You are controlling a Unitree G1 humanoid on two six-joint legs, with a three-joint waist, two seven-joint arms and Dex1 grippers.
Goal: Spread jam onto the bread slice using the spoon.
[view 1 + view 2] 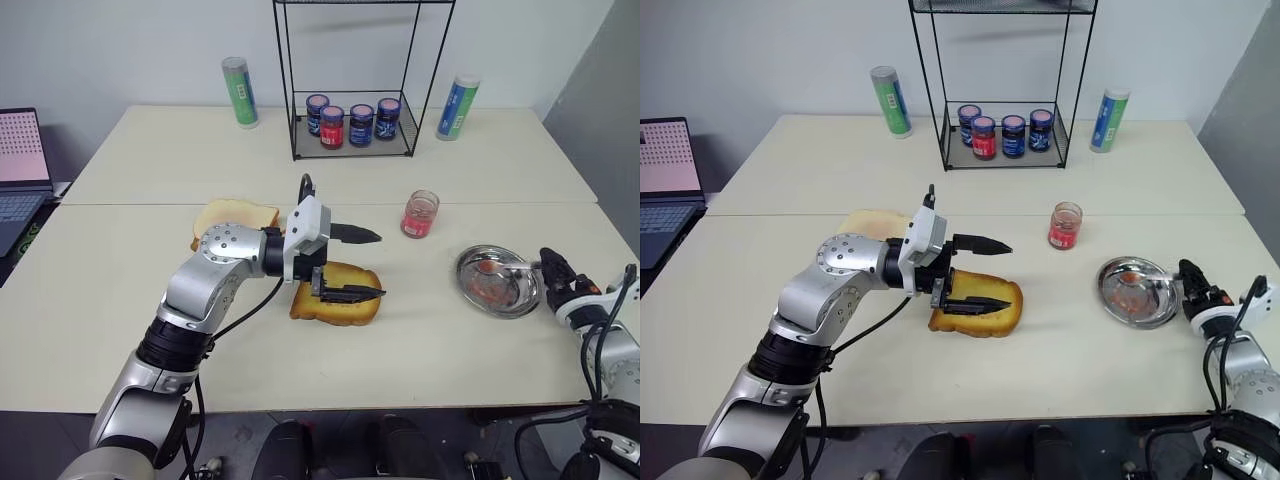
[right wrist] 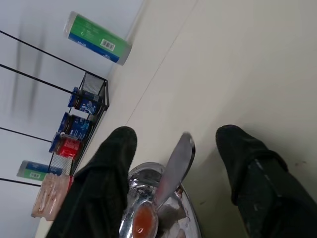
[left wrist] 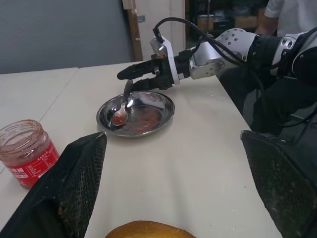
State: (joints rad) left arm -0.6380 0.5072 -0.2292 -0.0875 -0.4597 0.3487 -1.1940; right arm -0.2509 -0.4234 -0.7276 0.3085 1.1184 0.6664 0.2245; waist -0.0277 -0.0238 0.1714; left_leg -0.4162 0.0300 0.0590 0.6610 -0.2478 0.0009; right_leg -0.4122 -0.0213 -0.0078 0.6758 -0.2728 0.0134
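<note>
Spoon (image 3: 120, 112), jam-smeared, lies in steel dish (image 3: 163, 101) between parted right pincer (image 2: 176, 148); left pincer (image 1: 368, 264) agape

My round steel dish (image 1: 497, 283) gleams mirror-bright, its polished metal smeared with wet red, and the slim silver spoon (image 3: 120, 112) lying in it shines just as hard, a glossy red dab on its bowl. Near the dish, the clear glass jar (image 1: 420, 213) shows shiny pink-red jam (image 3: 26, 156) behind a printed paper label. Further from the dish, the bread slice (image 1: 338, 303) looks dry and porous, golden with a rough brown crust. The table (image 1: 450, 350) under the dish is smooth, matt cream laminate. My left gripper's fingers (image 3: 69, 191) are matt black with a fine textured mesh face.
</note>
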